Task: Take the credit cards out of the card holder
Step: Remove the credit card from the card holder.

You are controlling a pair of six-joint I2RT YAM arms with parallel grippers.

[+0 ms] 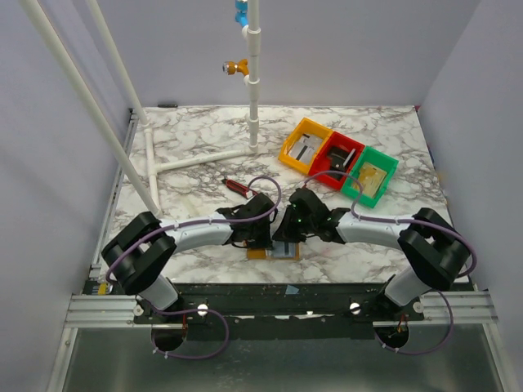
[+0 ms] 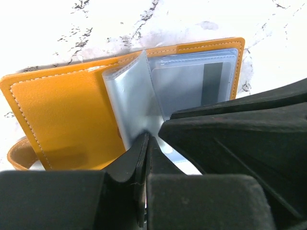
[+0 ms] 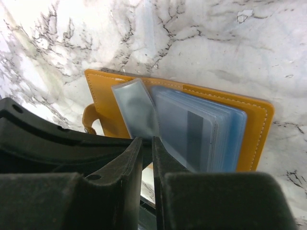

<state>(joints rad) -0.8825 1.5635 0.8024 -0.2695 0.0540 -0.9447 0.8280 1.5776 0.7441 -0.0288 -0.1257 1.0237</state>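
Card holder (image 1: 257,254) lies open and flat on the marble table (image 1: 204,131), near its front edge between the two arms. Its long axis runs left to right along that edge and its clear sleeves face up. From above only a mustard corner and a grey-blue sliver show, because the left gripper (image 1: 260,231) and right gripper (image 1: 296,229) hang over the rest. The left wrist view shows the bare leather half with white stitching and a strap tab (image 2: 19,153) curling off its outer end. One sleeve (image 2: 127,105) stands up at the fold, and the stacked sleeves on the other half hold credit cards (image 2: 192,88), the top one grey with a dark stripe. How many lie beneath cannot be counted. The left fingers (image 2: 125,167) are pressed together at the standing sleeve's near edge, and they hide whether they pinch it. The right wrist view shows that gripper's fingers (image 3: 122,167) with a thin slit between them at the holder's near edge; I cannot tell whether anything is nipped there. Orange, red and green bins (image 1: 339,159) and a red-and-black knife (image 1: 237,188) show only from above, well apart from the holder.
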